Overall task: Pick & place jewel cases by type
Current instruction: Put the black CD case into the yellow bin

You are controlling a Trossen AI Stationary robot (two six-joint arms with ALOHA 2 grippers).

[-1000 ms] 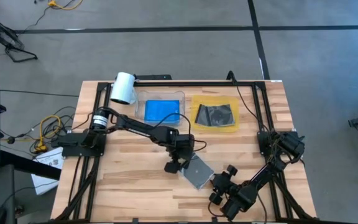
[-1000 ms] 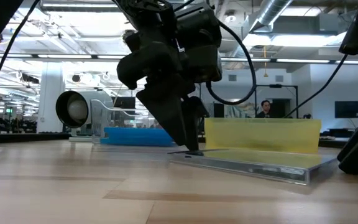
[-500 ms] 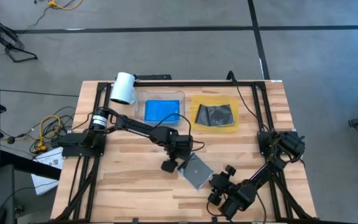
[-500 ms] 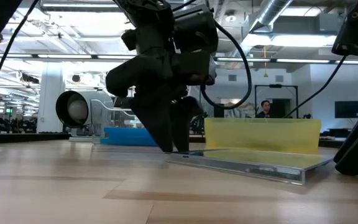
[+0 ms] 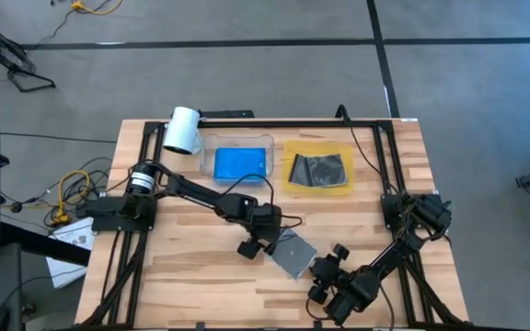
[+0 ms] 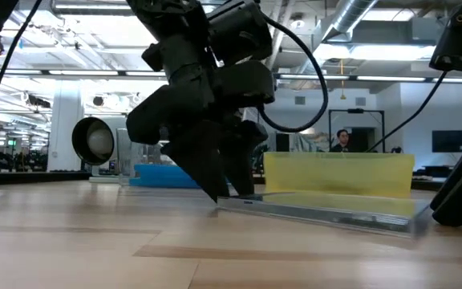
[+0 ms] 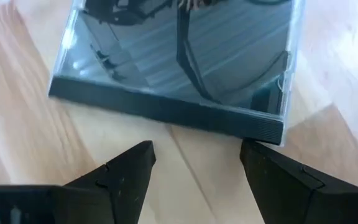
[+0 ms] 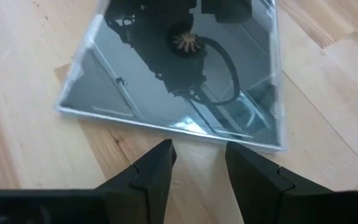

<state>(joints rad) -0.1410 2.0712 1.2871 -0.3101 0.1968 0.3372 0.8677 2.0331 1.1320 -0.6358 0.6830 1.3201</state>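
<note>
One grey-clear jewel case (image 5: 291, 253) lies flat on the wooden table between my two grippers. My left gripper (image 7: 197, 152) is open and points steeply down. Its fingertips stand just short of the case's dark spine edge (image 7: 166, 113), on the case's left side. My right gripper (image 8: 197, 152) is open at the case's near right edge (image 8: 166, 129), with bare wood between its fingertips and the case. Blue jewel cases (image 5: 240, 163) lie in the clear tray (image 5: 212, 147). Grey-clear jewel cases with dark discs (image 5: 318, 170) lie on the yellow tray (image 5: 343, 187).
A white cylinder (image 5: 182, 129) lies at the far left by the clear tray. Black frame rails (image 5: 380, 156) run along the table's left, right and far sides. Bare wood lies to the left of the case.
My left gripper has sunk a little and gone toward the table's left edge, rolling about its own axis as it went. It has stayed open. The right gripper has kept still.
</note>
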